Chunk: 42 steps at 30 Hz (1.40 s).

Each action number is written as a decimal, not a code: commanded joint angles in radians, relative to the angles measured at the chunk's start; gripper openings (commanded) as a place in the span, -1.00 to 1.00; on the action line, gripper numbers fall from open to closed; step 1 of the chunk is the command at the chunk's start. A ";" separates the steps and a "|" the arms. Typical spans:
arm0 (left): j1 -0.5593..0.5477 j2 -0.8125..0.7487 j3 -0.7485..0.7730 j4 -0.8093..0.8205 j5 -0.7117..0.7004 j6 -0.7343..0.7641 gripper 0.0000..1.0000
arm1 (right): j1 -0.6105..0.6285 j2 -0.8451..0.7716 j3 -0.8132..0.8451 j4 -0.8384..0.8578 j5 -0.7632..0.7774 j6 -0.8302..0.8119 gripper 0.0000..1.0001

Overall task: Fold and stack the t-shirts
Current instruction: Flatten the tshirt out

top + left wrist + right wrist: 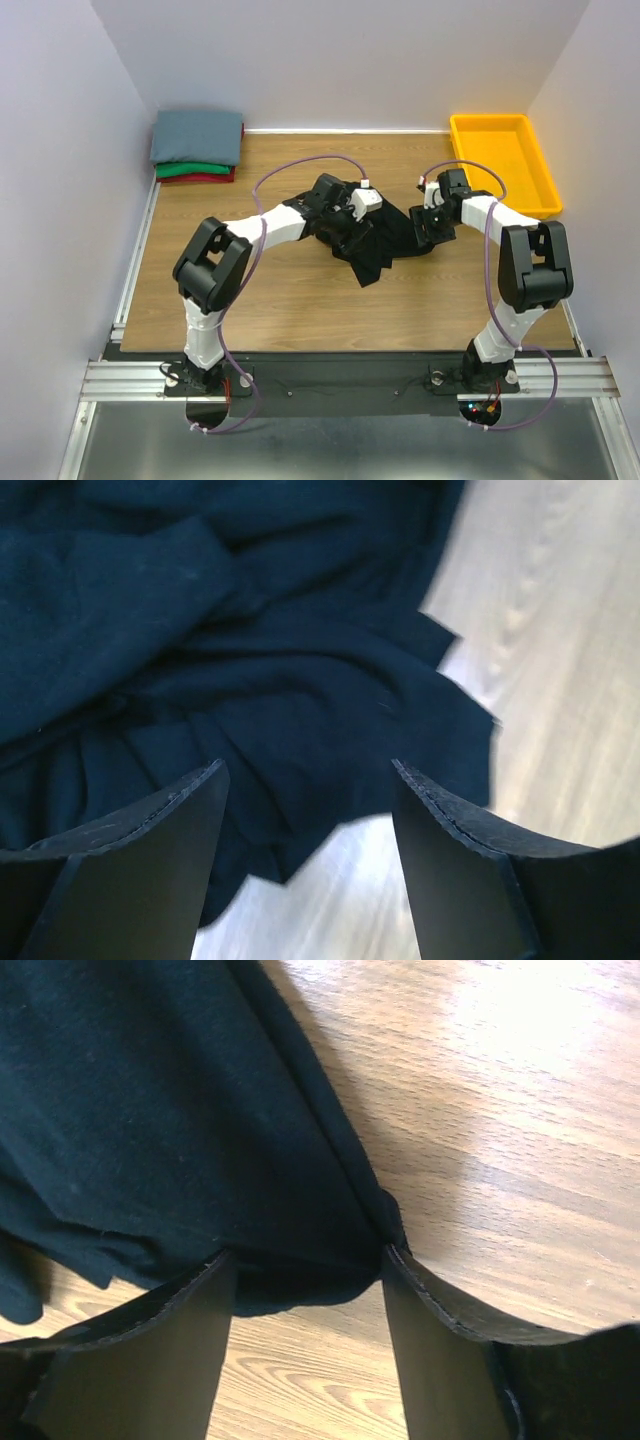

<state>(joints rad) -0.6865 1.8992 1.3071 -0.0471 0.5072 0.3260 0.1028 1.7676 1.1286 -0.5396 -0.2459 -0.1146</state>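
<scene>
The black t-shirt (375, 238) lies crumpled in the middle of the wooden table, between the two arms. My left gripper (350, 222) is open over its left part; in the left wrist view the dark cloth (250, 680) lies beyond the spread fingers (150, 850), with nothing between them. My right gripper (432, 225) is open at the shirt's right edge; in the right wrist view the cloth's edge (180, 1130) lies between and just past the fingertips (420, 1290). A folded stack of grey-blue (197, 136), green (195, 169) and red (200, 179) t-shirts sits at the back left corner.
A yellow plastic bin (503, 160) stands at the back right of the table (300, 300). White walls close in on the left, back and right. A metal rail runs along the near edge by the arm bases.
</scene>
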 commanded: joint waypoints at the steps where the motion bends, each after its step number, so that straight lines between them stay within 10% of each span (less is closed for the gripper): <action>1: -0.011 0.050 0.055 0.041 -0.039 -0.067 0.46 | -0.006 0.038 0.011 0.041 0.031 0.018 0.26; 3: -0.015 0.066 0.057 0.042 -0.015 -0.077 0.29 | -0.006 0.038 0.011 0.040 0.027 0.018 0.10; 8: -0.004 0.012 0.058 -0.062 0.039 -0.050 -0.98 | -0.006 -0.020 0.010 0.032 0.031 0.006 -0.67; 9: 0.014 -0.041 0.046 -0.072 0.048 -0.044 -1.00 | -0.008 -0.046 0.010 0.032 0.039 0.000 -0.99; 27: 0.554 -0.359 0.121 -0.505 0.172 0.205 -1.00 | -0.077 -0.267 0.158 -0.026 0.099 -0.074 -0.99; 42: 0.608 -0.413 0.383 -0.360 0.295 0.027 -1.00 | -0.077 -0.200 0.646 -0.088 -0.075 -0.039 -0.99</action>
<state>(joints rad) -0.1307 1.5658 1.5410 -0.5270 0.8883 0.4435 0.0856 1.5738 1.5719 -0.6514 -0.4858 -0.1154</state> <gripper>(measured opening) 0.036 0.011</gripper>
